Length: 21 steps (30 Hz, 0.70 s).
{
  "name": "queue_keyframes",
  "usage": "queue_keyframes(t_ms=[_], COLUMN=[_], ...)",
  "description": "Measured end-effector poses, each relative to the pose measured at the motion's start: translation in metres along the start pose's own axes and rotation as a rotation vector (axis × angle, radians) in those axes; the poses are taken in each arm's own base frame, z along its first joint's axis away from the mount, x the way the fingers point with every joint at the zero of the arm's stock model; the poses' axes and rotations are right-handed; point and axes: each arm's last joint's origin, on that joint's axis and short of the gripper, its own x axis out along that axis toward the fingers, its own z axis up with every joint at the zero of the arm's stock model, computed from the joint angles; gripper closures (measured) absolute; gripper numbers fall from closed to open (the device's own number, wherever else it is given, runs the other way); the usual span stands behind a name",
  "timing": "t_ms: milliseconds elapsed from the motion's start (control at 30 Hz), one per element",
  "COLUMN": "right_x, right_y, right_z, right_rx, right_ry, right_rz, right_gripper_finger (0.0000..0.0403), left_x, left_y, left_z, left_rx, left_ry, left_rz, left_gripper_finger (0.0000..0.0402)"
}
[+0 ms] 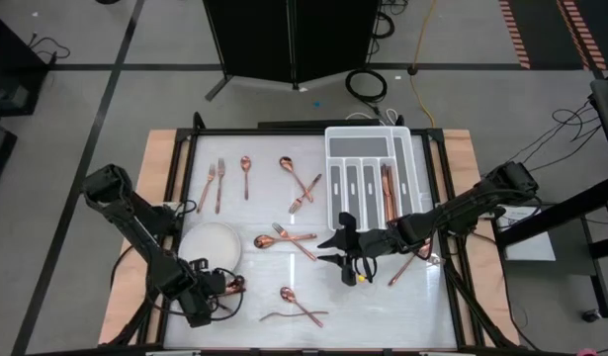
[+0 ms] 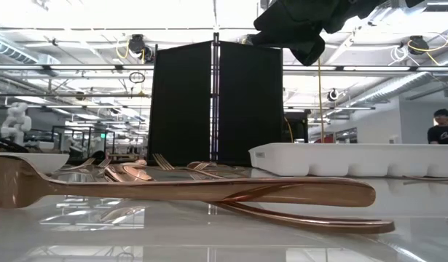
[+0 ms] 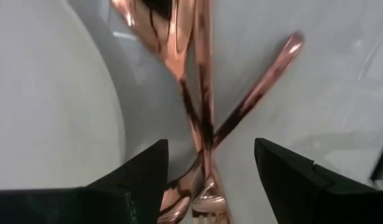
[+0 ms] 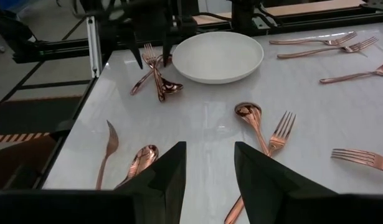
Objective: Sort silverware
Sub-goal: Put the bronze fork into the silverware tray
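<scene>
Copper silverware lay scattered beside white tray, left gripper spread wide over crossed pieces by plate, right gripper hovered partly open, empty.

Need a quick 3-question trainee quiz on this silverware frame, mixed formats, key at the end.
1. True or false: the left gripper has its jaws open around crossed silverware beside the plate.
2. Where does the right gripper sit? A) inside the tray B) above the table, in front of the tray C) over the plate
3. Fill in: the right gripper's jaws hold ____.

Key: 1 true; 2 B; 3 nothing
</scene>
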Motion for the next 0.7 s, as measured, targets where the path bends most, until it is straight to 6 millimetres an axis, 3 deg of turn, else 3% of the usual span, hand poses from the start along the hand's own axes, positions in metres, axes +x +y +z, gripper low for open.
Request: queue_keyframes(t_ms=[167, 700], right_x=[0.0003, 0.0008], right_y=[-0.0009, -0.003], right_z=[0.0002, 0.0008], right_rx=[-0.012, -0.016], right_ry=[0.0, 0.0], right_rz=[-0.003, -0.01], right_gripper_finger=[0.0277, 0.0277], left_x=[0.0117, 0.0128], left_y=[-0.0005, 0.0013], left_z=[-0.0013, -0.0008], left_rx=[0.008, 0.065], left_ry=[0.063, 0.047], left_rz=[0.004, 0.031], left_gripper_finger=[0.0175, 0.029])
